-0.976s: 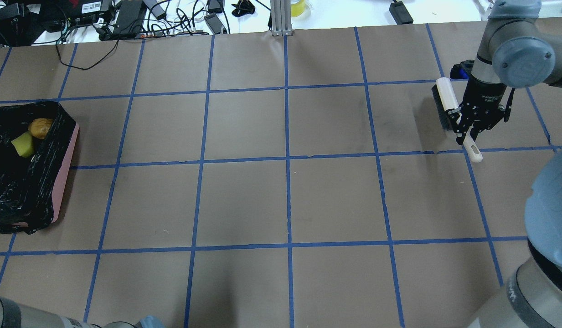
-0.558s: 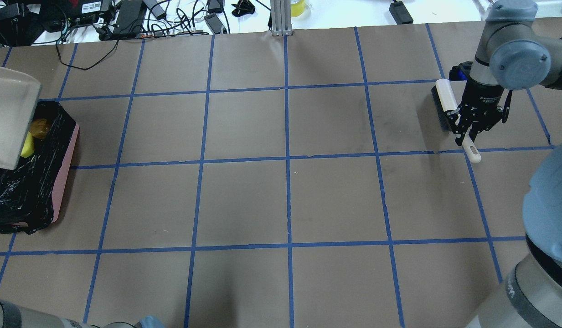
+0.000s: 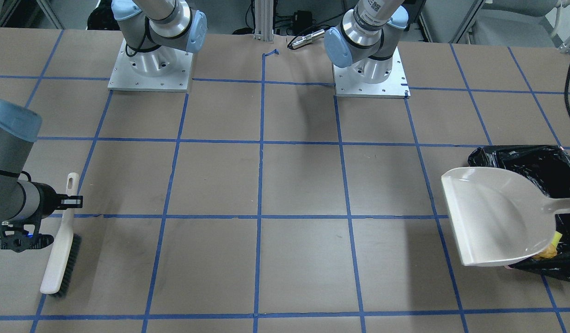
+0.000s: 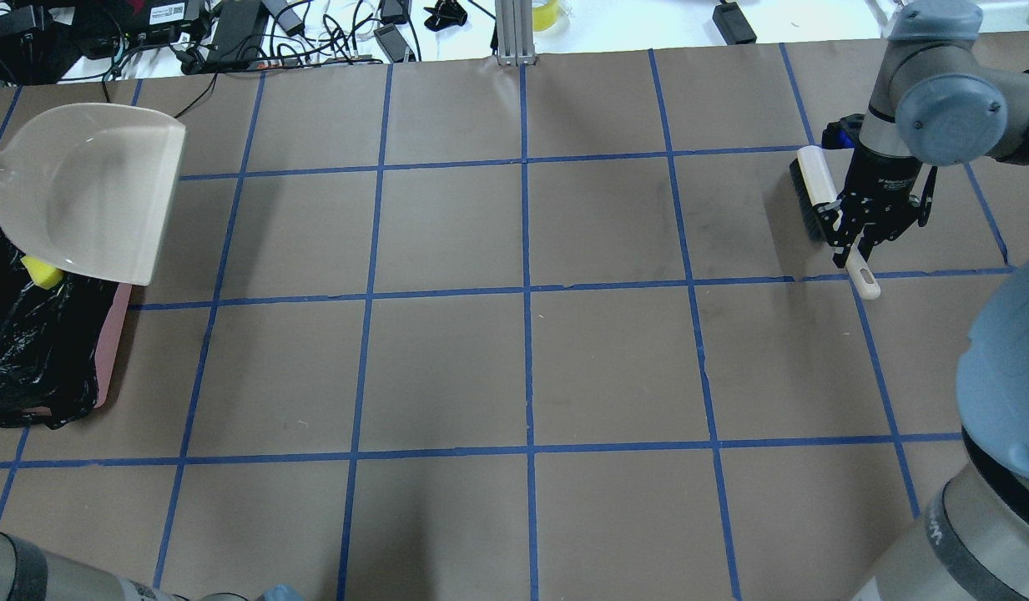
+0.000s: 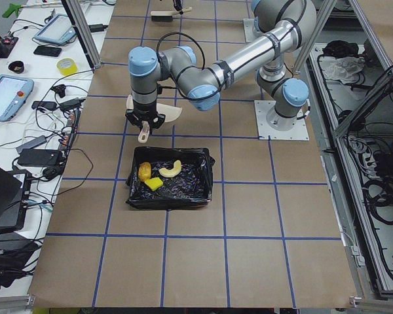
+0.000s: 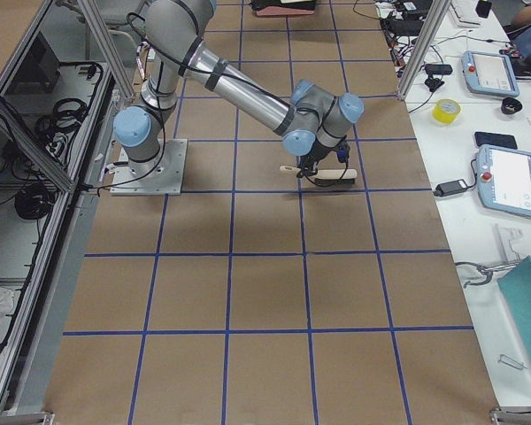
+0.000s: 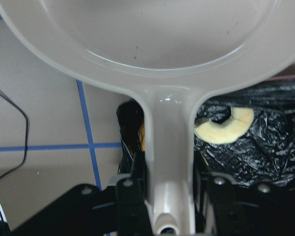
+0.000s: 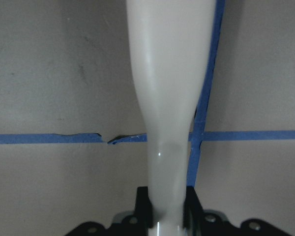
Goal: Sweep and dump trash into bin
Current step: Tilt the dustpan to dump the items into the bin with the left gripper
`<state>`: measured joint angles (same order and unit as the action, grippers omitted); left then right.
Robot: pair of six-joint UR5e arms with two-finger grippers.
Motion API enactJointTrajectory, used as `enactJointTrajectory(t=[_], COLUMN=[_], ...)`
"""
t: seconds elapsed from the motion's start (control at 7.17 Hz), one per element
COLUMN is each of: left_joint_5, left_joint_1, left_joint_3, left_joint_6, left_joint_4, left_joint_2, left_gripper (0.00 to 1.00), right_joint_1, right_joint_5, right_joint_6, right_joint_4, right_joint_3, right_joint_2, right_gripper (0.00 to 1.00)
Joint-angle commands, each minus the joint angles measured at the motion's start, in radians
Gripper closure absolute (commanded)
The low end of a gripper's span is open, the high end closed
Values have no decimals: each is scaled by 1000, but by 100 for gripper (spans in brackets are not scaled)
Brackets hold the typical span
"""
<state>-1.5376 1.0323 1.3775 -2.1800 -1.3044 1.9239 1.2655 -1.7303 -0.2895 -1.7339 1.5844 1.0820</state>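
Observation:
The cream dustpan [image 4: 97,192] hangs tilted over the far end of the bin [image 4: 113,334], a pink container lined with a black bag. My left gripper [image 7: 167,194] is shut on the dustpan handle [image 7: 169,128]. In the exterior left view the trash lies in the bin [image 5: 203,171]: the potato-like lump [image 5: 145,171], the sponge wedge [image 5: 153,184] and the bread piece [image 5: 170,168]. Overhead only the sponge [image 4: 40,271] shows past the pan. My right gripper [image 4: 860,238] is shut on the handle of a white brush [image 4: 817,188] resting on the table at the far right.
Cables and electronics [image 4: 230,33] lie along the far table edge, beside an aluminium post [image 4: 514,33]. The arm bases [image 3: 150,69] stand on the robot's side. The brown table [image 4: 522,367] carries a blue tape grid.
The dustpan has swung in from the left edge, out over the bin's far end, and now covers the potato lump. The right gripper and brush have barely moved.

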Motion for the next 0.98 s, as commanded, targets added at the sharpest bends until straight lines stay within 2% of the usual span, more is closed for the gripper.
enactJointTrajectory(t=[0.0, 0.14, 0.42, 0.56, 0.84], left_joint_5=[81, 112, 94, 82, -34], left_joint_1=[110, 130, 208, 254, 308], left_joint_3=[-2, -2, 0, 0, 67], left_joint_6=[151, 223, 310, 381, 393], left_joint_4=[2, 5, 45, 51, 155], left_joint_2=[76, 105, 165, 176, 201], left_gripper=[100, 100, 100, 100, 100], right_joint_1=[0, 0, 0, 0, 0], right_joint_5=[0, 0, 0, 0, -2], right_joint_6=[1, 0, 0, 1, 3], right_joint_4=[0, 0, -1, -1, 2], right_joint_3=[0, 0, 0, 0, 0], right_joint_2=[-10, -10, -10, -10, -8], right_gripper=[75, 68, 29, 22, 14])
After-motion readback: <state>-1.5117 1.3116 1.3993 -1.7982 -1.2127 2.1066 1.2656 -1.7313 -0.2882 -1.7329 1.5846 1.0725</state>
